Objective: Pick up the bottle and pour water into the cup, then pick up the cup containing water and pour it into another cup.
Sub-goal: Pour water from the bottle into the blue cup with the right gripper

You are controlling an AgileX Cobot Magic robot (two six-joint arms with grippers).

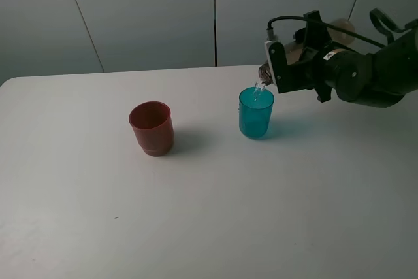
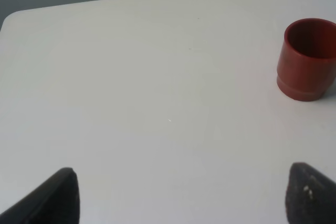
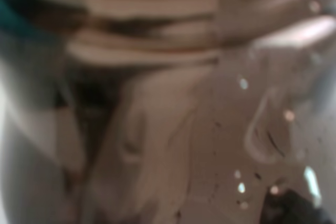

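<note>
My right gripper (image 1: 302, 63) is shut on the smoky grey-brown bottle (image 1: 266, 70) and holds it tipped nearly level, neck pointing left over the teal-blue cup (image 1: 255, 113). A thin stream of water (image 1: 259, 88) falls from the neck into that cup. In the right wrist view the bottle (image 3: 168, 103) fills the frame, blurred. The dull-red cup (image 1: 151, 128) stands upright to the left of the teal cup, apart from it; it also shows in the left wrist view (image 2: 307, 59). My left gripper (image 2: 184, 195) is open and empty, well short of the red cup.
The cups stand on a white table (image 1: 196, 213), whose far edge (image 1: 130, 70) runs in front of a grey panelled wall. The right arm (image 1: 372, 76) and its cables reach in from the right above the table.
</note>
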